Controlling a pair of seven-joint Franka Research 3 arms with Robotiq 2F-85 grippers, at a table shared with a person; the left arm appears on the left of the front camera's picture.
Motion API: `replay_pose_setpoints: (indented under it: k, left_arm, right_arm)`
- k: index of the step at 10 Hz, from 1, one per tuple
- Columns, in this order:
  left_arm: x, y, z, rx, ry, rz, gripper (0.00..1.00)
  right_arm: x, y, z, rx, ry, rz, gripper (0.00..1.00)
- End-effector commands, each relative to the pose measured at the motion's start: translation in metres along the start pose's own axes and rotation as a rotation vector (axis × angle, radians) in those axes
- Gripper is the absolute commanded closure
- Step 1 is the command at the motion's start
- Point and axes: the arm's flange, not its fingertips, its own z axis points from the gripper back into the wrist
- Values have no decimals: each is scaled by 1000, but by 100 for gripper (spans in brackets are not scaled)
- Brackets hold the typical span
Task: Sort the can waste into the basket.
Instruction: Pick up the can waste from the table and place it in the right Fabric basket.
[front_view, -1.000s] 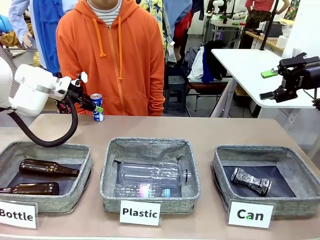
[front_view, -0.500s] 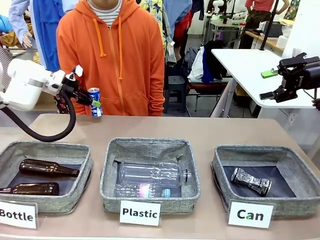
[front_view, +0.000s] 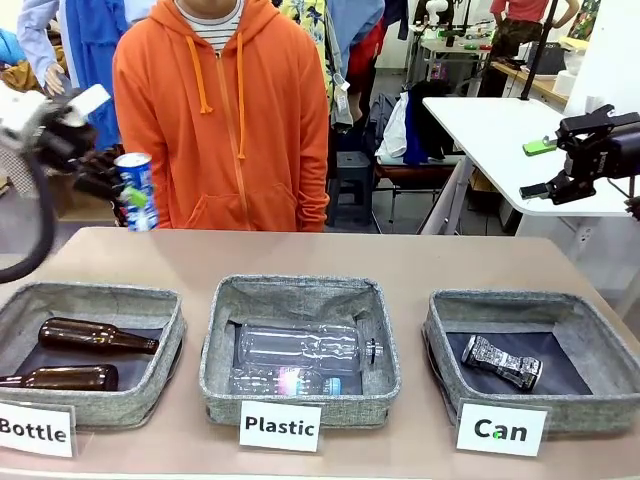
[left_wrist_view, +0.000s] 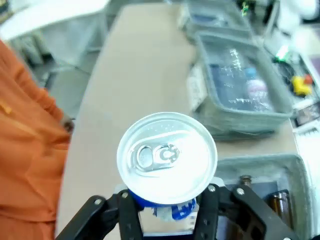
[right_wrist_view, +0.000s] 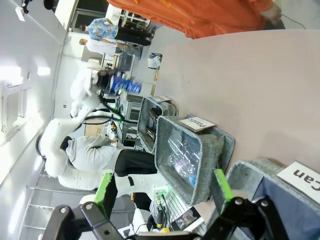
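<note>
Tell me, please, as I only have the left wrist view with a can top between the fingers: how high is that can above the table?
Observer: The blue-and-white can is held well above the table's far left edge by the left gripper, in front of the person's orange hoodie.
Operator: Is anything already in the Can basket?
Observer: Yes, the crushed can lies in the Can basket, at the table's right end.
Operator: And the right gripper?
Observer: The right gripper is open and holds nothing, raised beyond the table's right side.
</note>
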Motion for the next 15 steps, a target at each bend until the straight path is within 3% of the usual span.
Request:
replay_pose_setpoints:
  k: [1,3,5,6,9,10,11,12,14,15]
  left_arm:
    - [0,-91,11,16,69,-126,86]
    - [-12,-143,20,10,76,-183,86]
    - [-23,-144,25,57,-4,-182,86]
    - [-12,-151,25,3,55,-165,86]
    - [-12,-151,25,3,55,-165,86]
    - [-15,-154,23,9,39,-175,53]
    - [1,-149,-6,4,-35,-245,53]
    - [42,-157,-38,41,-64,-299,53]
    - [130,-174,-94,26,-180,-351,53]
    - [168,-183,-123,16,-175,-329,53]
  right_arm:
    - [1,3,0,-3,10,4,0]
    - [1,3,0,-3,10,4,0]
    - [1,3,0,-3,10,4,0]
    - [1,3,0,-3,10,4,0]
    - [1,3,0,-3,10,4,0]
    - [0,0,0,0,0,0,0]
    - [-14,15,11,-185,210,-20,0]
    - [-31,24,31,-302,315,-54,0]
    - [-63,26,78,-545,351,-85,0]
    - [-80,23,100,-553,311,-91,0]
